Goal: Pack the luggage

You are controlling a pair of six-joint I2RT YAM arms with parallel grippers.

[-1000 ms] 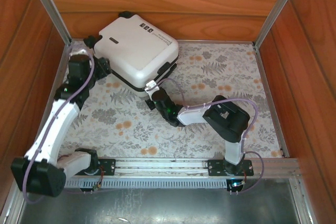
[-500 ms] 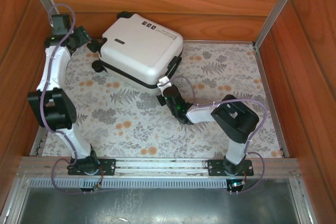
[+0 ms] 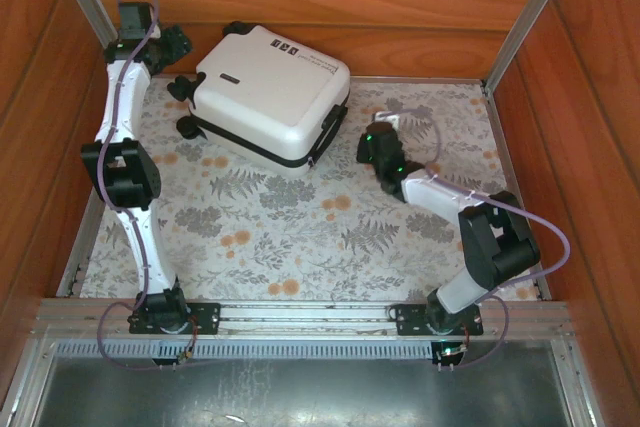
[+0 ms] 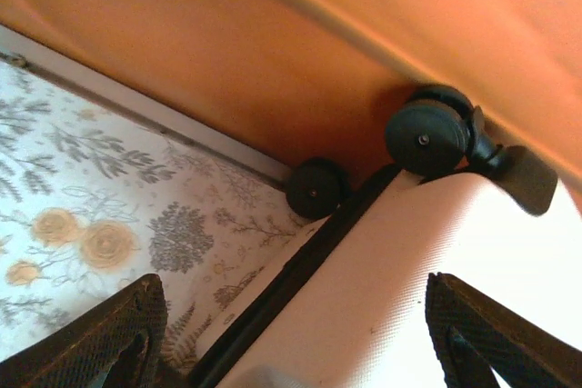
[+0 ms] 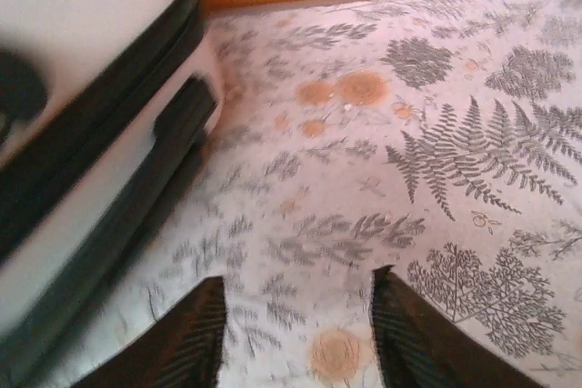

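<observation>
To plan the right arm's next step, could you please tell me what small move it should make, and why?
Probably move the right gripper left toward the side handle of the luggage: its jaws stand open and empty over the floral cloth, apart from the luggage, which lies shut.

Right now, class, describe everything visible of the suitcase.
The luggage is a small, glossy white hard-shell case, shut, lying flat and skewed on the floral cloth at the far left. A black zipper band rings its middle; black wheels sit at its end by the wooden wall; a black handle lies on its right side; small black markings show on top.
</observation>
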